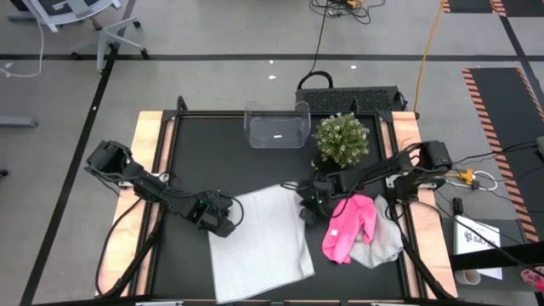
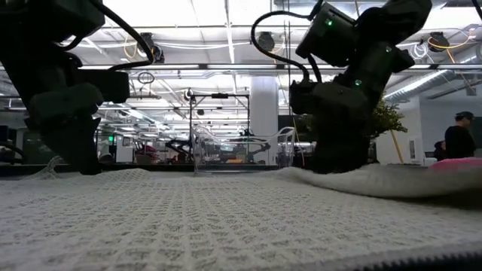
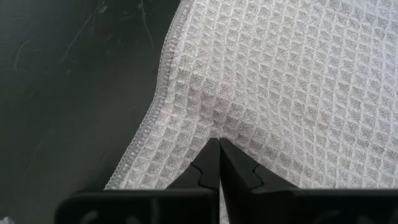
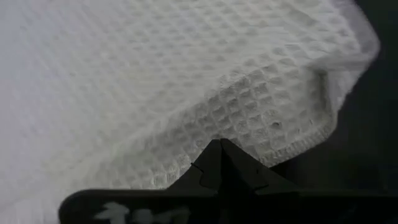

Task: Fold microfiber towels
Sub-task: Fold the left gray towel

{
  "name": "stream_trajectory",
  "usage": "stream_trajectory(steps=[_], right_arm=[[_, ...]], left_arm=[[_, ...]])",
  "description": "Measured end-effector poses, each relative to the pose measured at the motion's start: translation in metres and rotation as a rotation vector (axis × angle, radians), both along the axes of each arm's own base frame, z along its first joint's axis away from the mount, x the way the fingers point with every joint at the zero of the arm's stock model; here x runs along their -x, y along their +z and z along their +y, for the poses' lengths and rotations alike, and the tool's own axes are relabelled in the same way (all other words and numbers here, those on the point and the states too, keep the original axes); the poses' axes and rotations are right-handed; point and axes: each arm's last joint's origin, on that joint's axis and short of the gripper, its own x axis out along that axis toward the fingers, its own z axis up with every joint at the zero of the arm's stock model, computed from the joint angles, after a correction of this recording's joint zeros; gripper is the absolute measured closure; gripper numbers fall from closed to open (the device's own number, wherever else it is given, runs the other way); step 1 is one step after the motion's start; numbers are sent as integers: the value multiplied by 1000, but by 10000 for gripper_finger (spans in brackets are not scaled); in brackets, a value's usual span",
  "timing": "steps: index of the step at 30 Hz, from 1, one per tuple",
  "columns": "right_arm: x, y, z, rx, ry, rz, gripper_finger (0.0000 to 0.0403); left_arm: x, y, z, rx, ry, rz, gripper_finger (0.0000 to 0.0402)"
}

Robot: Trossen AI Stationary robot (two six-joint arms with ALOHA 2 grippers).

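Down at my left gripper [image 3: 219, 144] the jaws are pressed together, pinching the waffle-weave cloth of the white towel [image 1: 259, 242] just inside its stitched hem. My right gripper [image 4: 221, 146] is likewise clamped tight, its tips nipping the opposite edge of that same towel, where the weave bunches up into a raised fold. From above, my left gripper [image 1: 219, 219] sits at the towel's left edge and my right gripper [image 1: 311, 204] at its upper right corner. Both arms reach inward from the table's sides, elbows bent, forearms low over the black table [image 1: 187, 153]. The towel lies spread near the front edge of the table. Just beside my right gripper, a bright pink towel [image 1: 348, 226] lies crumpled over a pale grey towel [image 1: 380, 245]. Farther back stand a clear plastic bin [image 1: 275, 126] and a small potted plant [image 1: 342, 138]. Lettering on my right gripper is too blurred to read.
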Motion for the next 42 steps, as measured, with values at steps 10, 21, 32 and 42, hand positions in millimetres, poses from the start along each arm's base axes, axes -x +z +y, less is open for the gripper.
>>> stream_trajectory(steps=[10,21,32,42], right_arm=[[32,32,-26,52,15,123,403],[18,60,-27,55,-24,-167,403],[11,62,-33,1,4,-237,403],[8,62,-34,3,46,-271,402]], left_arm=[[1,-1,1,-3,-2,18,392],[7,15,7,1,14,20,391],[30,77,23,38,173,9,384],[40,74,19,116,244,115,381]])
